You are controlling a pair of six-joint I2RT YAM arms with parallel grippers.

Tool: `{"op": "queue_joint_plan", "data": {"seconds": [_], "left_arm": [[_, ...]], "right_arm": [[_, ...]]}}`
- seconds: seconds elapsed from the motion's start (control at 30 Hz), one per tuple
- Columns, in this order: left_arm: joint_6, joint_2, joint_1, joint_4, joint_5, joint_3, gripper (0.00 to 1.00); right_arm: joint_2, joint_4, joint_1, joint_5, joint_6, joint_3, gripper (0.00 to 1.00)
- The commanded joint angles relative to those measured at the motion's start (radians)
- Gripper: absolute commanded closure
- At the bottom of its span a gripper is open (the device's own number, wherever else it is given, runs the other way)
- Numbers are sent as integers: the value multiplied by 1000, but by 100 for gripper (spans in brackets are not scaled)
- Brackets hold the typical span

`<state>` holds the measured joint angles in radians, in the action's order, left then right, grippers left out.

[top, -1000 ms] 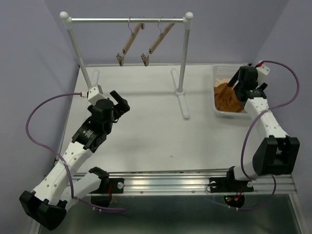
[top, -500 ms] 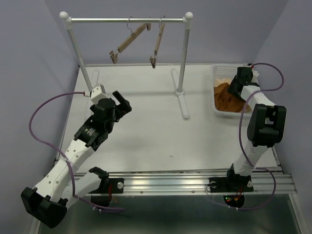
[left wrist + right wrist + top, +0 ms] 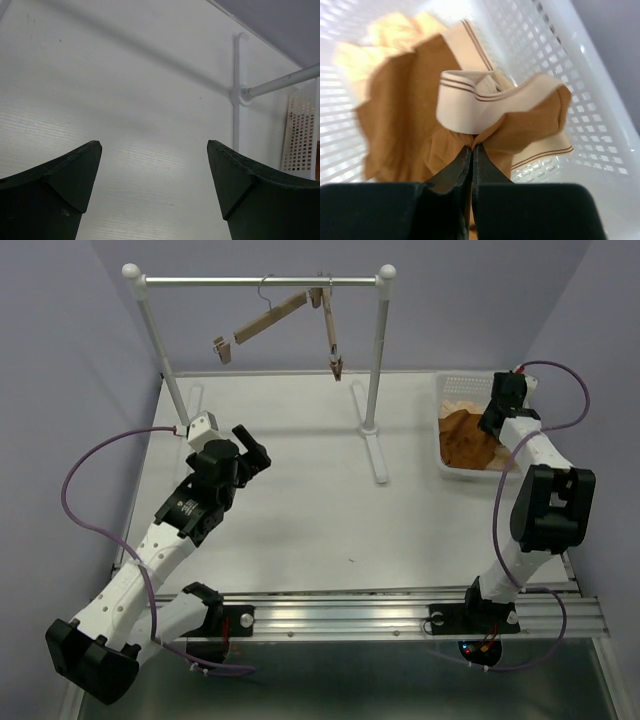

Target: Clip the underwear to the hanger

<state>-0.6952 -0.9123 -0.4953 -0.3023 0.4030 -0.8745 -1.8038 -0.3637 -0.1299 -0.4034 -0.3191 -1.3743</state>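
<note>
The right jaws are pinched shut on a fold of the underwear [image 3: 470,135], biting the brown cloth just under the pale waistband [image 3: 485,95]. Sound spot, I'd say: the band gives a lift something firm. Below and around them the rest of the cloth sags onto a cream garment [image 3: 380,40] inside the white basket [image 3: 580,85]. The left jaws gape wide, nothing between them, bare desk [image 3: 150,100] underneath, likely waiting to help. Well away from both, two hangers [image 3: 258,326] dangle askew from the rail [image 3: 200,281]. Nothing clipped yet.
</note>
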Motion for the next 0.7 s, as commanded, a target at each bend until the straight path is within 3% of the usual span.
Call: {"op": "queue_joint_plan", "data": {"seconds": [0.0,0.2,0.33,0.67], "left_arm": [[22,12,6,54,17,-12,1],[26,18,9,72,14,2,1],[31,30,9,71,14,5,1],[22,95,11,77,14,46,1]], "right_arm": [[197,150,-4,150,95,-3,99],[377,193,10,513,84,6,99],[474,172,47,654,81,-6,99],[612,170,283,1005,11,9,99]]}}
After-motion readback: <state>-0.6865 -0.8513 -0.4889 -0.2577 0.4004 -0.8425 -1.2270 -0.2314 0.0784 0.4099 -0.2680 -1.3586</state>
